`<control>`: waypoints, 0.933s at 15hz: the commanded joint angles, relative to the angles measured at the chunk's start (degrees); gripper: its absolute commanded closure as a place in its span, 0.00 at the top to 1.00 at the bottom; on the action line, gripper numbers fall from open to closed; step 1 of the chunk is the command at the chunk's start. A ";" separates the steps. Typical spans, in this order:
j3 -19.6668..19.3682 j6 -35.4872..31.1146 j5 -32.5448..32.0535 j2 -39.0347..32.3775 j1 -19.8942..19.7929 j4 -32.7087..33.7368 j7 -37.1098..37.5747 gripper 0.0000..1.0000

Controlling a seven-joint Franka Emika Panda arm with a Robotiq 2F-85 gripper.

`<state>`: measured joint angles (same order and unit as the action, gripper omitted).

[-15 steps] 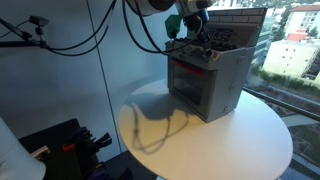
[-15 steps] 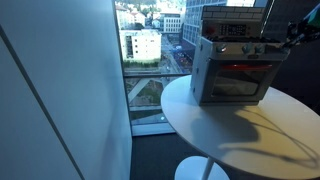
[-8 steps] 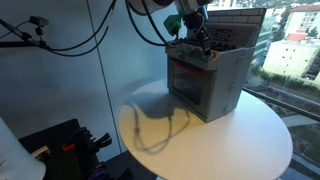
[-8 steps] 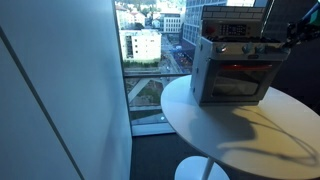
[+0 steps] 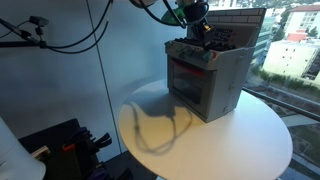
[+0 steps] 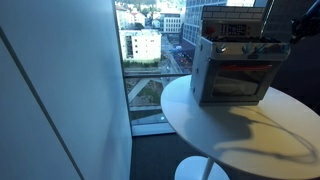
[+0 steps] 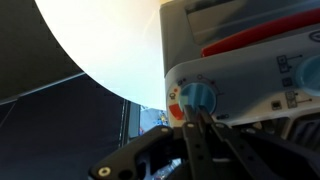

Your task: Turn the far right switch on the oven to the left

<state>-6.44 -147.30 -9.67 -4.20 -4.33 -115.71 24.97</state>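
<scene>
Switch (image 7: 198,97): sitting at the end of the oven's (image 5: 205,80) control panel, facing the wrist view, ringed by small coloured marks.
Gripper (image 7: 198,118): hanging at the oven's upper front corner in an exterior view (image 5: 196,18), fingertips closed on the switch, gripping the knob.
Risk, slipping: possibly skating off the knob's rim if gripping it off-centre, leaving it unturned.
Risk, shoving: possibly pushing the light oven across the table (image 5: 255,140) or tipping it if pressing inward rather than twisting.
Risk, direction: possibly turning the wrong way, the wrist view perhaps being flipped.
Materials: looking like smooth moulded plastic, grey-white boxy oven body with rounded corners, red handle bar across the top of the door; round blue knob, glossy; round white table top, smooth and likely slippery.
</scene>
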 commanded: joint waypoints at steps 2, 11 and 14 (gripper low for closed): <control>0.65 8.01 3.15 3.72 -0.04 0.94 -7.25 0.42; 1.44 30.05 8.89 11.73 -0.17 2.02 -15.19 1.00; 1.61 36.56 8.05 14.05 -0.32 2.03 -14.68 1.00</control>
<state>-5.14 -116.67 -1.75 7.94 -4.20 -114.73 11.05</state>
